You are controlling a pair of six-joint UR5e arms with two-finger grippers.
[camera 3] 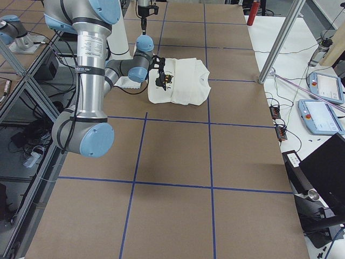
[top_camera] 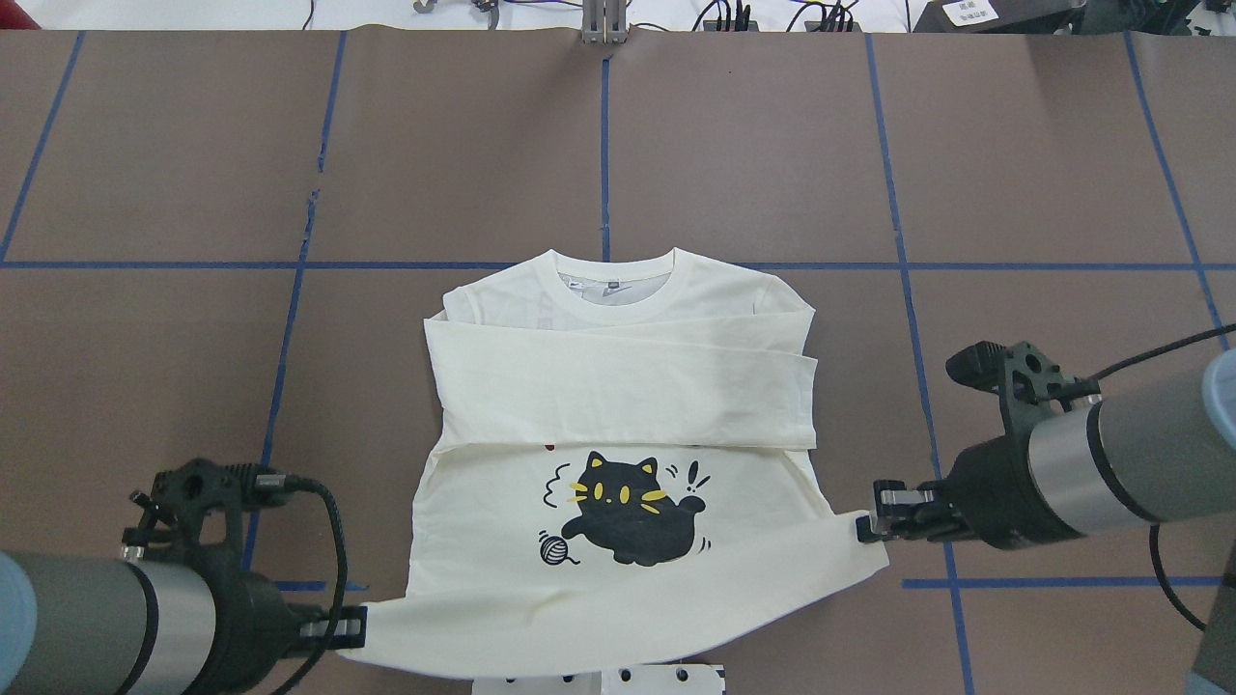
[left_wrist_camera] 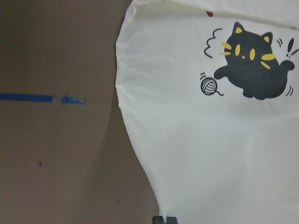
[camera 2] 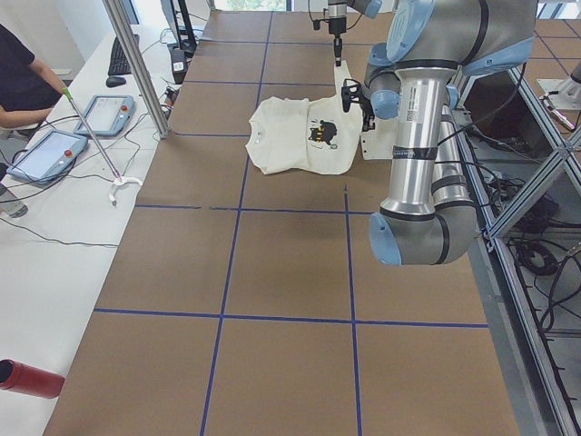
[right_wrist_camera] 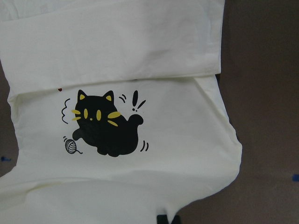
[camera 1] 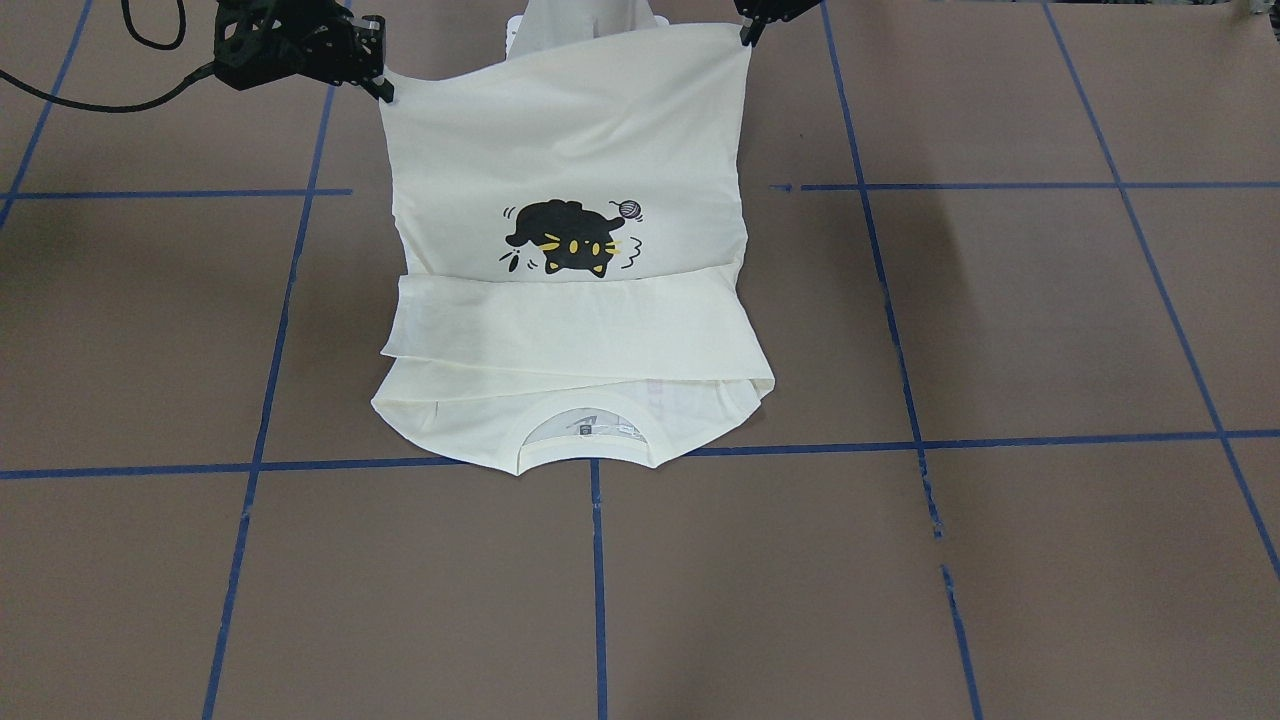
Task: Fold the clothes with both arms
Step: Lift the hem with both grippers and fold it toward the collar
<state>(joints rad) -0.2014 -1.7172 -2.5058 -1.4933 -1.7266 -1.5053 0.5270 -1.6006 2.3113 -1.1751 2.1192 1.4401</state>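
The cat shirt [top_camera: 502,521] lies in the middle of the desk [top_camera: 772,145], its sleeves [top_camera: 618,386] crossed over. The left end effector [top_camera: 350,627] and right end effector [top_camera: 871,526] each pinch a bottom corner tight, held up off the desk. If one slips or goes faster, the fold may go crooked. There is lots of bare desk past the collar [top_camera: 614,261].

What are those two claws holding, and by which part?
The shirt: the left claw and the right claw each pinch one corner of its bottom hem.
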